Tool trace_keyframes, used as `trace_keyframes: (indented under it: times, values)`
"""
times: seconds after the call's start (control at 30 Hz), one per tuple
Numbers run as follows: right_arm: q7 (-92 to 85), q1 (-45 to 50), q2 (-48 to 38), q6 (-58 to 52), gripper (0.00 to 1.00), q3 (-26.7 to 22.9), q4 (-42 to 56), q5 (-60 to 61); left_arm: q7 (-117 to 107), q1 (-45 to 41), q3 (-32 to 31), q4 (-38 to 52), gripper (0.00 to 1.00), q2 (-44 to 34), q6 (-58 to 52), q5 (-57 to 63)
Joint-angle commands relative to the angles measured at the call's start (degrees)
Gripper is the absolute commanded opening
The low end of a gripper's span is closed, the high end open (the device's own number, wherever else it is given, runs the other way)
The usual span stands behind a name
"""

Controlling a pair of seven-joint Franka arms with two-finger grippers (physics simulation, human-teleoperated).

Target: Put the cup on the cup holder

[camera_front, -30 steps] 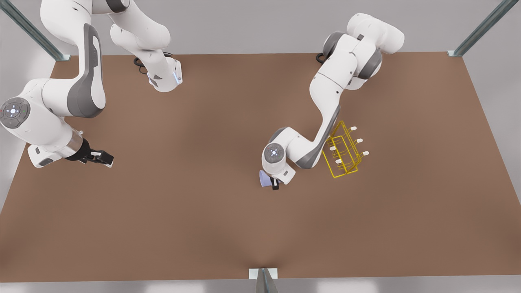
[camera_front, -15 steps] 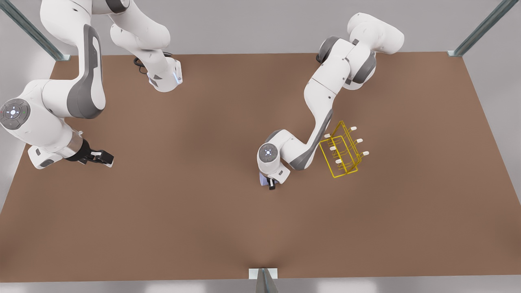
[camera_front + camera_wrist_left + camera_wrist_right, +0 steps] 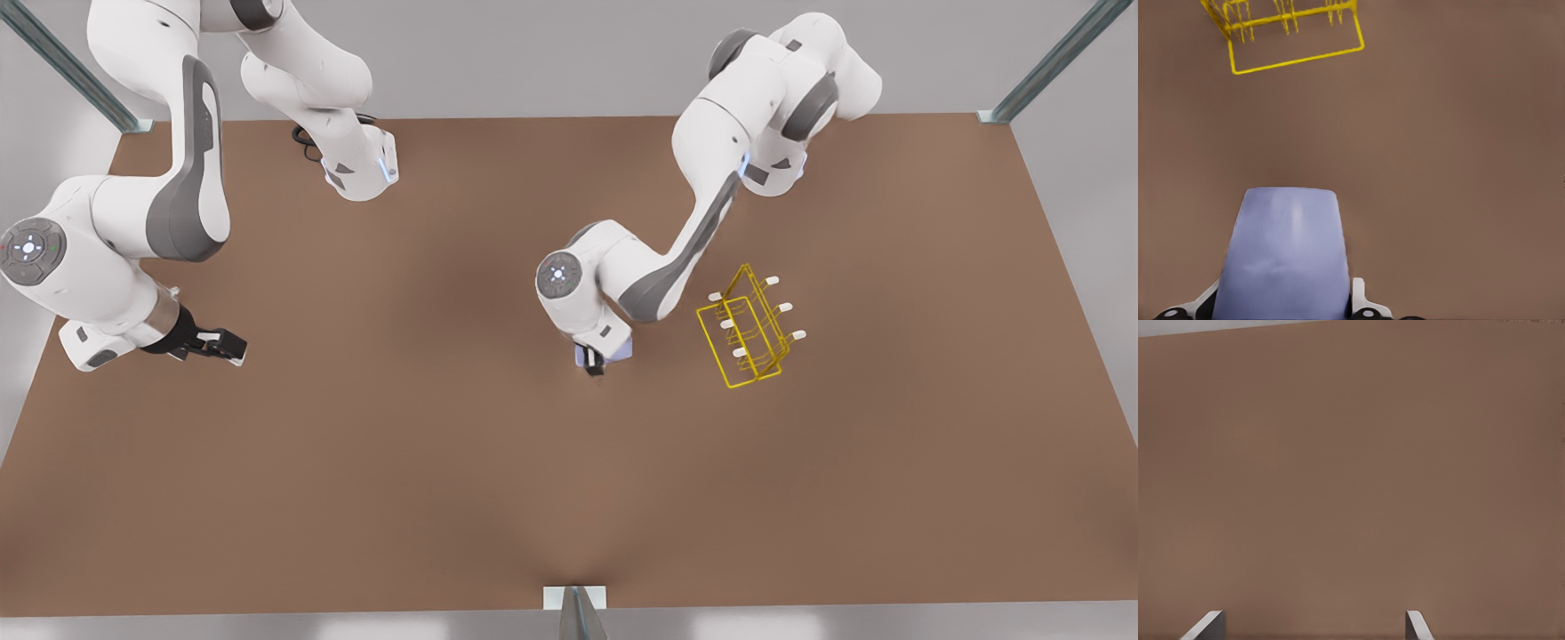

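Front view: jaws of left gripper (image 3: pixel 594 363) clamped on cup (image 3: pixel 584 356), above table (image 3: pixel 400 462), well apart from cup holder (image 3: pixel 749 331) at front view's right. Right gripper (image 3: pixel 222 344) waits at front view's left, fingers apart.
Left wrist view: cup (image 3: pixel 1283 257) between fingers (image 3: pixel 1360 303); cup holder (image 3: pixel 1288 33) farther off.
Right wrist view: fingertips (image 3: pixel 1207 625) spread over table (image 3: pixel 1351 480).

From my side: bare table (image 3: pixel 462 462) between left gripper (image 3: pixel 593 363), closed on the cup (image 3: pixel 584 356), and the cup holder (image 3: pixel 747 333) on the front view's right, nothing in the lane. Holder's white-tipped pegs (image 3: pixel 797 335) stick out on its far side. Right gripper (image 3: pixel 222 344), fingers apart, waits well off at the front view's left
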Motion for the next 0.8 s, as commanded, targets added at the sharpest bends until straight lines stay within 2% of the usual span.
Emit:
trace_keyframes:
  times: [0.0, 0.07, 0.13, 0.23, 0.33, 0.57, 0.77]
  values:
    - [-0.9, 0.0, -0.1, 0.0, 1.0, 0.0, -0.1, 0.0, 0.7, -1.4, 0.0, 0.0, 0.74, -0.7, -23.2, 11.3]
    - [-0.8, 0.0, -0.1, 0.0, 1.0, 0.0, 0.0, 0.0, 4.6, -1.8, 0.0, -0.1, 0.74, -0.5, -28.0, 21.5]
    - [-0.8, 0.0, -0.1, 0.0, 1.0, 0.0, -0.1, 0.0, 12.6, -2.3, 0.0, -0.5, 0.74, 0.1, -32.3, 38.3]
    - [-0.8, 0.0, -0.1, 0.0, 1.0, 0.0, -0.1, 0.0, 23.7, -2.3, 0.2, -0.7, 0.74, 3.0, -32.0, 55.8]
    - [-0.8, 0.0, -0.1, 0.0, 1.0, 0.0, -0.1, 0.0, 21.8, -1.7, 0.3, -0.7, 0.74, 7.3, -32.1, 61.0]
    - [-0.8, 0.0, 0.0, 0.0, 1.0, 0.0, -0.1, 0.0, 15.9, 1.4, 2.2, -0.7, 0.74, 8.9, -28.4, 62.4]
    - [-0.8, 0.0, 0.0, 0.0, 1.0, 0.0, -0.1, 0.0, 13.2, -0.7, 2.2, -4.3, 0.74, 8.9, -34.6, 62.0]
